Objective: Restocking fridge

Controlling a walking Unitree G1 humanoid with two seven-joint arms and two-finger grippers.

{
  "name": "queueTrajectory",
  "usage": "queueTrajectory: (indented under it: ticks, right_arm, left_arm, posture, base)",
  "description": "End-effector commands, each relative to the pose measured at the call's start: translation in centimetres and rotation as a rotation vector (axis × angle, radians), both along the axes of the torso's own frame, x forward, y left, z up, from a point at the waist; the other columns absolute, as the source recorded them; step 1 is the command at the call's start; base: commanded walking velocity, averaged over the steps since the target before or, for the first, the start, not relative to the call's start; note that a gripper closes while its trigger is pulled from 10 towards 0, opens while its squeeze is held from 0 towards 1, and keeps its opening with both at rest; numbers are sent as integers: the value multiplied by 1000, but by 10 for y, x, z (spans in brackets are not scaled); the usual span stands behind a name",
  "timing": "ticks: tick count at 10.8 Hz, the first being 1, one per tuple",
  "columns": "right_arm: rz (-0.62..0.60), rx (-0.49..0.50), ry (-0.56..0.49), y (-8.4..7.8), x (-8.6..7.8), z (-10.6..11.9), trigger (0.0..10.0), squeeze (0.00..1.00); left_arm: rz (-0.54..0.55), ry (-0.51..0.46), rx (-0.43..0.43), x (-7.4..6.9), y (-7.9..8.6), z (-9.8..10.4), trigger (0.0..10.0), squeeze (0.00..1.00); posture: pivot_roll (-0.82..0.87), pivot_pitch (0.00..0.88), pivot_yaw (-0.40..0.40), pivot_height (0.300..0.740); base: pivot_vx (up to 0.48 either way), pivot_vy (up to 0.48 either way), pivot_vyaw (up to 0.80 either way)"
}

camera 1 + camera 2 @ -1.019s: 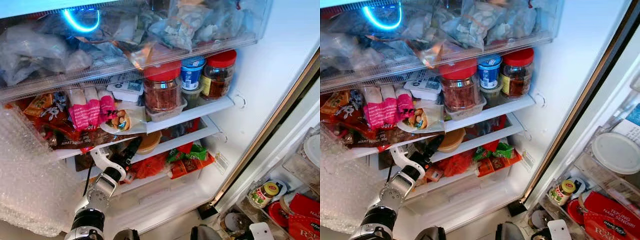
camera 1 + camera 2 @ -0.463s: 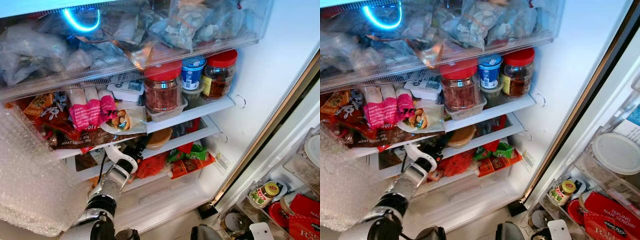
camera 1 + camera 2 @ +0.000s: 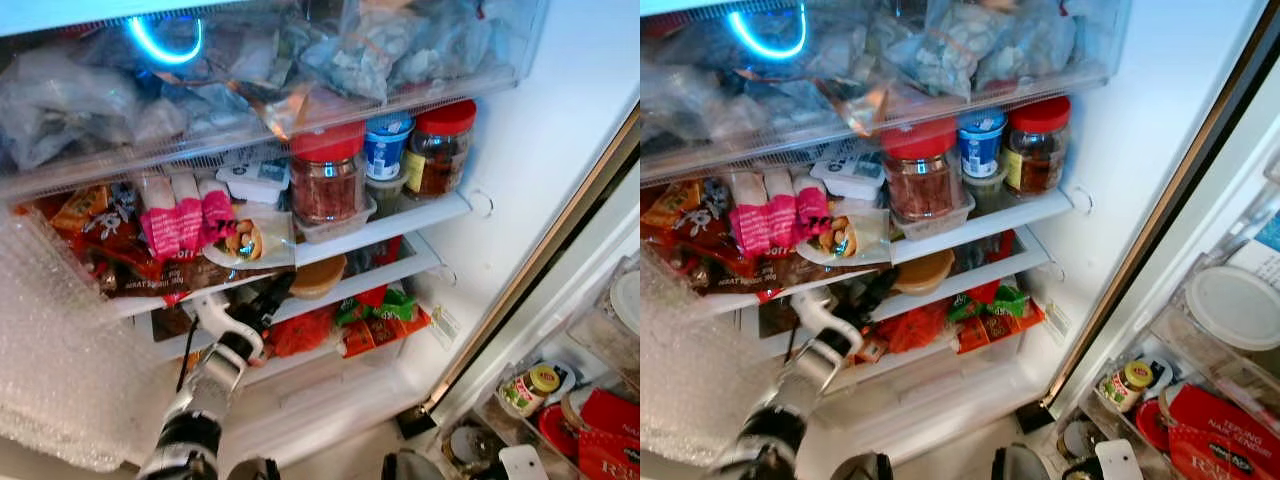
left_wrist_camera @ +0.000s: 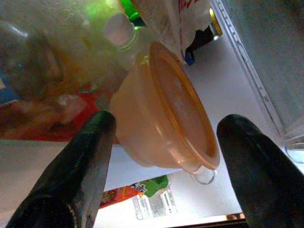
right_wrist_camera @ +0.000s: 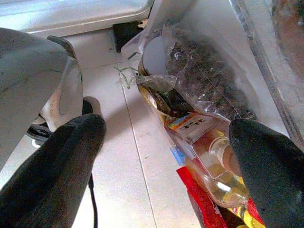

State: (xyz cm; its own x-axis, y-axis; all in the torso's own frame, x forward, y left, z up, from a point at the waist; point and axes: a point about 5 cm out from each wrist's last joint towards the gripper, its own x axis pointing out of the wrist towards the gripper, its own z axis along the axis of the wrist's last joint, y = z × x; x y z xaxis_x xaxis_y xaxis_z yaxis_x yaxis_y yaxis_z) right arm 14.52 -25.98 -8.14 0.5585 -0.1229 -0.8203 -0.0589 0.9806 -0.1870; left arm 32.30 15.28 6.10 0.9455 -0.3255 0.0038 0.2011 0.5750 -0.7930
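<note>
Left wrist view | left gripper fingers apart | orange tub unlabelled

Bare shelf beside orange container

Head pair: looking forward and down into the open fridge from close by, sharing shelves and door rack. Left wrist: very near an orange tub on a shelf. Right wrist: facing down at floor and bags.

Beside the jar with the yellow lid in the door, a red packet is showing white lettering, "TEPUNG NAIK SENDIRI"; other labels are staying too blurred to read.
</note>
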Motion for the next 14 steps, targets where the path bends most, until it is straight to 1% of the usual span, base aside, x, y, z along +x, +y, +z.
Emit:
queueTrajectory:
  ticks: [1, 2, 4, 5, 6, 8, 9, 10, 11, 12, 13, 14]
  right_arm:
    - [17, -6, -10, 0, 2, 1, 10000, 0]
    - [16, -6, -10, 0, 1, 1, 10000, 0]
    - [17, -3, -6, 1, 0, 0, 10000, 0]
    - [18, -3, -3, 1, -1, 0, 10000, 0]
    - [20, -3, -1, 1, -1, 0, 10000, 0]
    - [19, -2, 2, 1, -2, -1, 10000, 0]
    - [16, -1, 2, 1, -2, -1, 10000, 0]
    - [14, -1, 2, 1, -2, -1, 10000, 0]
    - [14, 0, 3, 0, -2, -1, 10000, 0]
    - [14, 1, 3, 0, -1, 0, 10000, 0]
    - [16, 0, 3, 0, -1, 0, 10000, 0]
    - [14, 1, 2, 0, -1, 0, 10000, 0]
  left_arm:
    - [-19, -19, 4, -2, 1, 4, 10000, 0]
    - [-40, -36, 41, -7, 2, 5, 10000, 0]
    - [-70, -73, 223, -22, 7, 6, 10000, 0]
    - [-84, -113, 400, -31, 8, 7, 10000, 0]
    - [-112, -148, 531, -39, 4, 9, 10000, 0]
    - [-91, -166, 670, -51, 0, 7, 10000, 0]
    - [-61, -173, 791, -57, 3, 3, 10000, 0]
    - [9, -173, 903, -61, 12, 0, 10000, 0]
    - [57, -177, 1016, -66, 20, -3, 10000, 0]
    - [117, -141, 1083, -68, 29, -9, 10000, 0]
    - [136, -139, 1097, -69, 31, -12, 10000, 0]
    - [145, -122, 1065, -70, 29, -16, 10000, 0]
  posture:
    - [-32, 27, 8, 651]
    - [-32, 22, 12, 651]
    - [-25, 14, 16, 651]
    - [-19, 13, 15, 651]
    - [-15, 12, 16, 651]
    - [-15, 14, 18, 651]
    - [-12, 28, 17, 651]
    - [-7, 39, 16, 651]
    - [-7, 47, 15, 651]
    - [-3, 54, 10, 651]
    - [-6, 57, 9, 651]
    - [-6, 57, 9, 651]
  base:
    - [0, 0, 0]
    - [0, 0, 0]
    - [0, 0, 0]
    - [0, 0, 0]
    - [0, 0, 0]
    - [0, 0, 0]
    - [0, 0, 0]
    - [0, 0, 0]
    - [0, 0, 0]
    - [0, 0, 0]
    - [0, 0, 0]
    - [0, 0, 0]
